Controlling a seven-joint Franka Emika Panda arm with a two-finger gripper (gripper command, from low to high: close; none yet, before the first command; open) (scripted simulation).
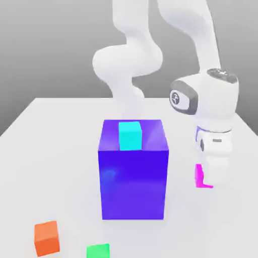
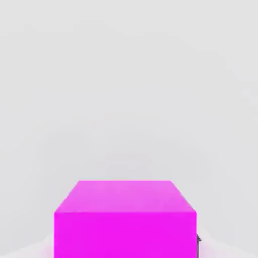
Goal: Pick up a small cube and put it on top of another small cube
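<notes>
A small magenta cube (image 1: 199, 177) rests on the white table at the exterior view's right, partly covered by my gripper (image 1: 215, 169), which is lowered right over it. The hand view looks at this magenta cube (image 2: 125, 219) from very close. A small cyan cube (image 1: 130, 135) sits on top of a big blue block (image 1: 133, 181) in the middle of the table. A small orange cube (image 1: 47, 238) and a small green cube (image 1: 98, 251) lie near the front edge, at the exterior view's left.
The big blue block stands tall just to the exterior view's left of my hand. The white table (image 1: 60, 146) stretches open behind and to the left of the block.
</notes>
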